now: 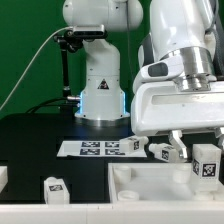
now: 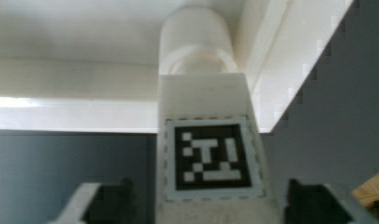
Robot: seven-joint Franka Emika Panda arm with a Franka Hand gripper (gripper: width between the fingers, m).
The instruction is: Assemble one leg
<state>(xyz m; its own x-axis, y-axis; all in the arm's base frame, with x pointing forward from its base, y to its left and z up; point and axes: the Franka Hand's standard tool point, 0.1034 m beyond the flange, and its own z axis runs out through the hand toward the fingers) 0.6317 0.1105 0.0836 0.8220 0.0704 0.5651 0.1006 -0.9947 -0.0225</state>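
The leg is a white post with a black-and-white tag on its face. It stands between my fingers with its rounded far end against the white tray-like body. My gripper is open, and a narrow gap shows between each dark pad and the leg's sides. In the exterior view the gripper hangs at the right over the body. There the tagged leg stands upright at the body's near right corner.
The marker board lies on the black table in front of the robot base. Another tagged leg lies just beside the gripper. One more lies at the exterior view's left front, and a white part sits at the left edge.
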